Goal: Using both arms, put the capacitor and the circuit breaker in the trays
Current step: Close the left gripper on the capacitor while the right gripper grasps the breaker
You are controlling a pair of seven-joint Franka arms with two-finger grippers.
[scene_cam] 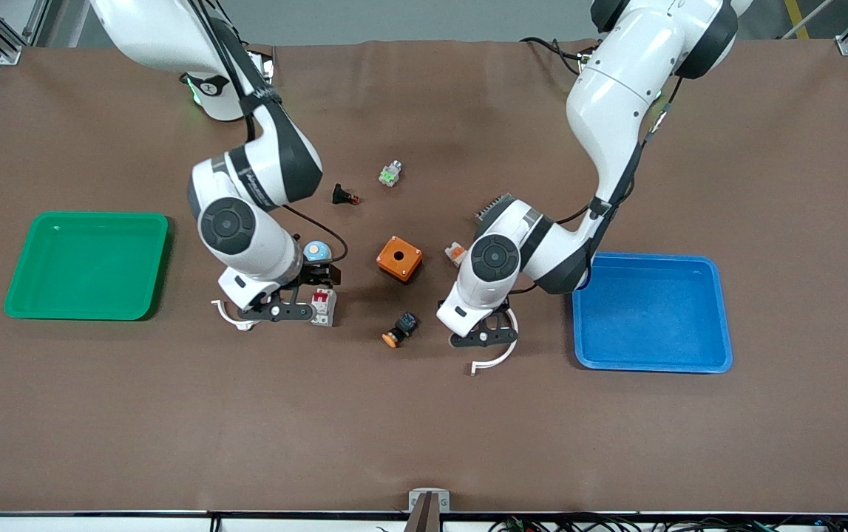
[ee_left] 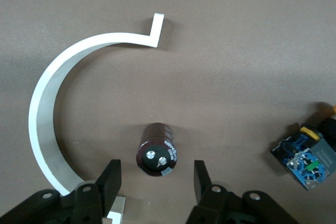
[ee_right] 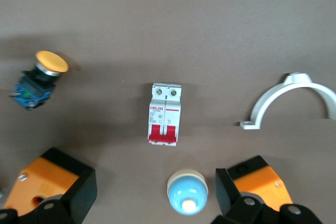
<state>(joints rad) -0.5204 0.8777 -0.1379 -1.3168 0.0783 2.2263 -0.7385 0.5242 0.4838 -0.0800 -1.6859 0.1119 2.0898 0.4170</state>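
The capacitor (ee_left: 157, 156), a small dark cylinder with two metal terminals on top, stands on the brown table between the open fingers (ee_left: 107, 182) of my left gripper (ee_left: 156, 184), touching neither. In the front view my left gripper (scene_cam: 486, 330) hides it. The circuit breaker (scene_cam: 322, 305), a white block with red levers, lies just nearer the front camera than my right gripper (scene_cam: 322, 277). In the right wrist view the breaker (ee_right: 165, 114) lies ahead of my open right gripper (ee_right: 155, 195). A blue dome button (ee_right: 187, 191) sits between its fingers.
Green tray (scene_cam: 87, 264) at the right arm's end, blue tray (scene_cam: 651, 310) at the left arm's end. An orange box (scene_cam: 399, 258), an orange-capped button (scene_cam: 400, 329) and a white-and-orange part (scene_cam: 455, 254) lie between the grippers. White curved brackets (scene_cam: 228, 314) (scene_cam: 497, 356) lie by each gripper.
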